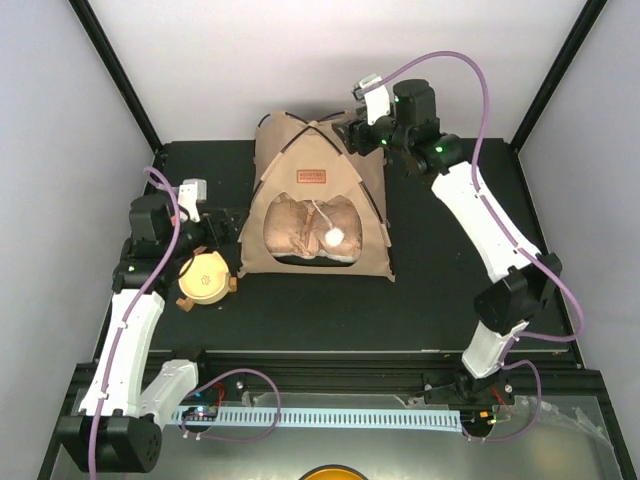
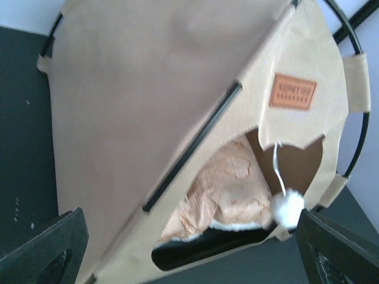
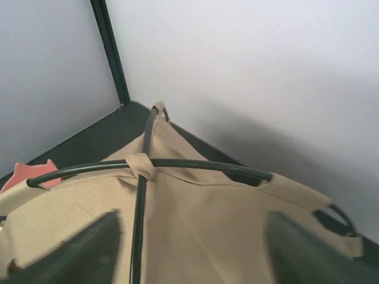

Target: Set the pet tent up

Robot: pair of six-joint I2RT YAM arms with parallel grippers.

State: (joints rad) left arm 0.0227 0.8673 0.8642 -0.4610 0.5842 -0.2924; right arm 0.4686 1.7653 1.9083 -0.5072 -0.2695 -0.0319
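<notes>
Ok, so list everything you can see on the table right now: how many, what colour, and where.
pet tent: one, tan canvas, standing at the back middle of the table
poles: at least two, thin and black, crossing at the tent's top
label patch: one, brown, above the tent's opening
ball: one, white, hanging on a string in the opening
pillow: one, beige patterned, inside the tent
round object: one, yellow, left of the tent; cannot tell what it is
table: one, black, under everything
left gripper: one, dark, open, beside the tent's left side
right gripper: one, dark, open, over the tent's top at the back
</notes>
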